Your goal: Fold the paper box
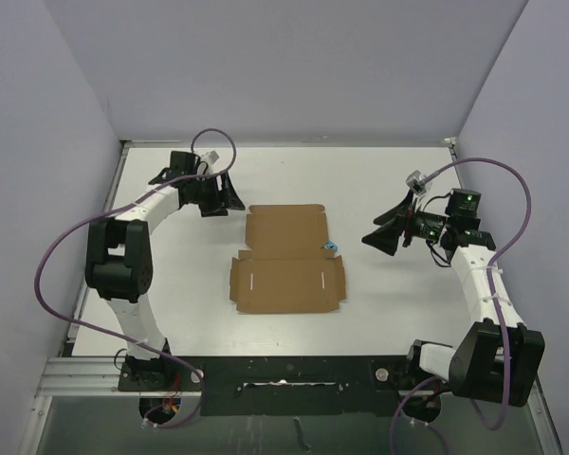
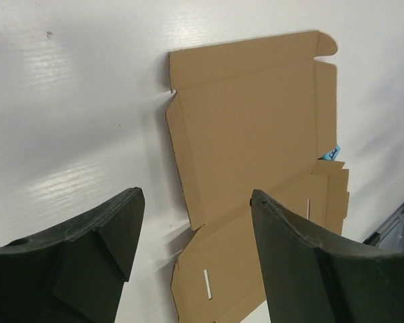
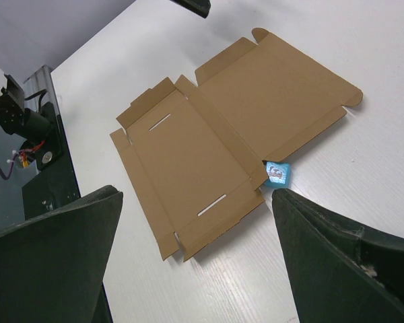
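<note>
The paper box (image 1: 286,272) lies flat and unfolded in the middle of the worktop (image 1: 389,313). The left hand (image 1: 220,197) is at its far left and the right hand (image 1: 387,232) to its right, both spread, holding nothing.

1. A robotics laboratory cell is suggested: a white table (image 1: 389,303) is enclosed on three sides by plain lilac panels (image 1: 284,66).
2. A left arm (image 1: 123,256) and a right arm (image 1: 484,294) are bolted to a black base plate (image 1: 266,368) beside an aluminium rail (image 1: 81,379) at the near edge.
3. Purple cables (image 1: 38,270) are left looped in the open (one loop by each arm).
</note>
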`<act>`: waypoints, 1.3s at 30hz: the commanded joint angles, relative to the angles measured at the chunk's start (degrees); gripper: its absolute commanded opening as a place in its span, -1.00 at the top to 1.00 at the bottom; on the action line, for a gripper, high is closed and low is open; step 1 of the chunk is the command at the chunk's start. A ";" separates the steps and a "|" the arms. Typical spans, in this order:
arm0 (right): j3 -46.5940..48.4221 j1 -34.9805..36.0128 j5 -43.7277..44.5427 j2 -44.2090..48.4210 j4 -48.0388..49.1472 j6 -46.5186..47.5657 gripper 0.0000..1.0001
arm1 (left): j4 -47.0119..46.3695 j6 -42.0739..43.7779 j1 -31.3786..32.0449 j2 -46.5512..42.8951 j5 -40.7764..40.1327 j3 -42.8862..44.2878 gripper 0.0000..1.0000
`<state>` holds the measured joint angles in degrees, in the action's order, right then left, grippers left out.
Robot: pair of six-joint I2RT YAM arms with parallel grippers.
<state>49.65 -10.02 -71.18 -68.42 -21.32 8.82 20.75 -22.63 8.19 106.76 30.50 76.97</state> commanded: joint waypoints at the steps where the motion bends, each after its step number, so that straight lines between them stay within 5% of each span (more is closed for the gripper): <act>1: -0.15 0.28 -1.42 -0.01 1.01 1.12 -0.97 | 3.95 4.30 1.83 5.06 2.28 4.13 -0.26; 12: -0.19 0.62 -1.24 -0.82 1.06 1.25 -0.97 | 6.67 3.70 2.78 15.01 5.91 10.38 -0.16; 28: -0.61 1.17 -1.22 -2.09 1.55 1.02 -0.97 | 5.18 0.59 3.50 21.08 10.39 13.11 0.64; 32: -0.61 1.51 -1.46 -2.03 1.52 1.01 -0.97 | 4.10 1.39 3.42 19.21 9.34 12.17 1.00; 39: -1.13 2.38 0.79 -0.92 3.22 1.23 -0.96 | -4.62 6.87 3.76 4.70 6.59 2.57 1.00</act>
<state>48.77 -8.49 -71.09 -71.02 -21.06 9.04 23.42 -20.69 11.60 124.01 37.69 83.88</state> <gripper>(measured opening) 0.983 0.015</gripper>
